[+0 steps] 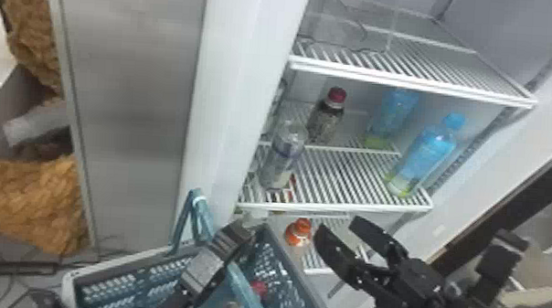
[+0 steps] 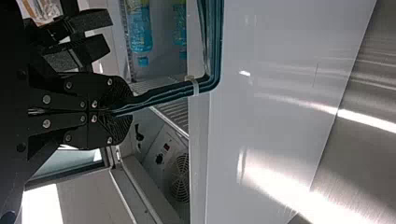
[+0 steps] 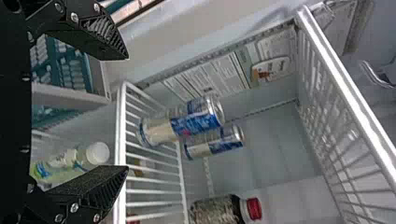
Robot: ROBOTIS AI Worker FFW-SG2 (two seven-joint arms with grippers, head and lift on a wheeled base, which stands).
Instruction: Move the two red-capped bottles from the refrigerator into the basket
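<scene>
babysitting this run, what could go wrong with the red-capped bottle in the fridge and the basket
The right end effector could knock the cans near the red-capped bottle when reaching in. The left end effector pinches the handle of the basket, which might swing or slip. The orange-capped bottle below could be grabbed by mistake.

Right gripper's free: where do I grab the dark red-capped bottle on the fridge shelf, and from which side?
I'd take the dark bottle around its body, below the red cap, with the right gripper coming from the front, slightly right. It stands upright, so fingers either side should suit; another container stands nearer the front, on its left.
</scene>
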